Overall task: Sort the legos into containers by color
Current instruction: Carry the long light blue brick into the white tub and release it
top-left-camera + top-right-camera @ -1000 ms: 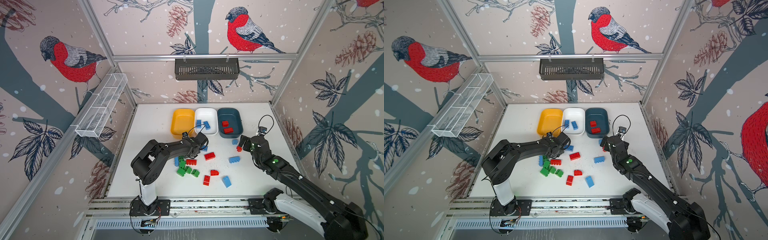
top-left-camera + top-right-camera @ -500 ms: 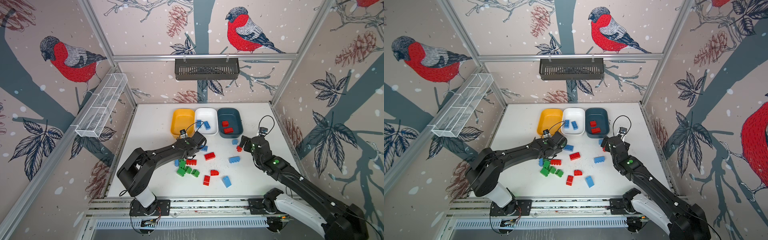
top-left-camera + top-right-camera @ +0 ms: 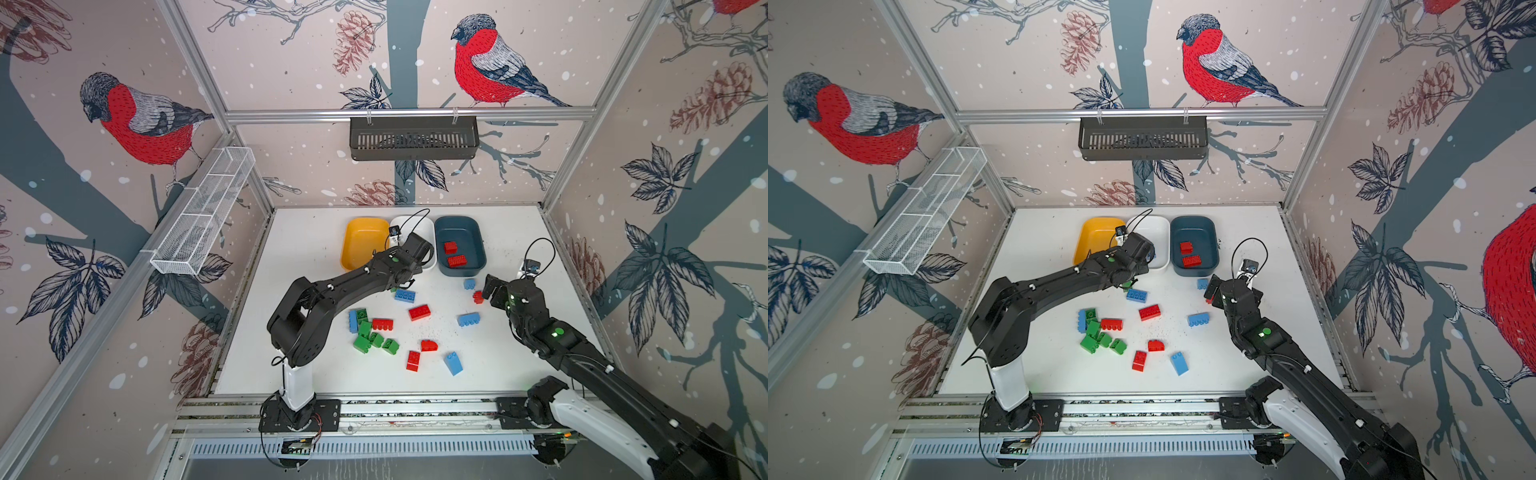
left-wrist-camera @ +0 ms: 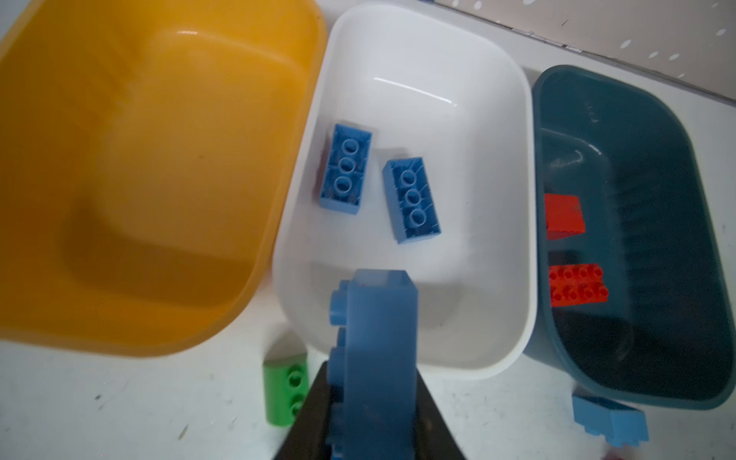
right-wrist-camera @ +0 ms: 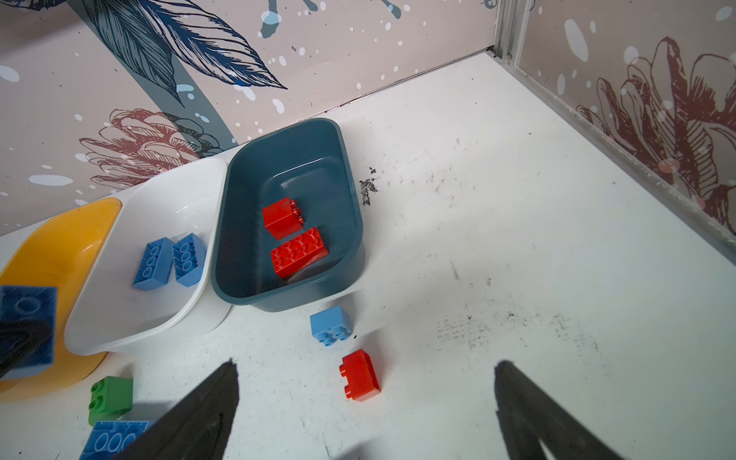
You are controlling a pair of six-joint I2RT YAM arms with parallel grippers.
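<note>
Your left gripper (image 4: 374, 398) is pressed together on a light blue brick (image 4: 378, 318). It is a long studded piece held on edge, with its studs facing sideways and its free end past the fingertips. Your right gripper (image 5: 367, 364) stands spread wide with nothing between the fingers (image 5: 199, 410).

The left wrist view shows the pinch; in both top views the wrist covers the held brick. That view also shows two more light blue bricks (image 4: 345, 169) (image 4: 412, 199) lying hollow side up in the white tub (image 4: 458, 139), apart from each other. Only the top views show the loose scatter on the table (image 3: 299, 249) — a green cluster (image 3: 372, 338) with red and blue pieces around it, well short of the tubs.

The held brick hangs over the near rim of the white tub, the middle one of three. The yellow tub (image 4: 159, 159) beside it holds nothing. The dark teal tub (image 5: 290, 159) holds two red bricks (image 5: 282, 217) (image 5: 299, 251), one chunky and one flat, near each other.

A small red brick (image 5: 360, 374) lies on the table between the right gripper's fingertips, clear of both. A small light blue brick (image 5: 330, 325) sits just beyond it, near the teal tub's front wall. A green brick (image 4: 286, 392) lies on its side just before the gap between the yellow and white tubs.
</note>
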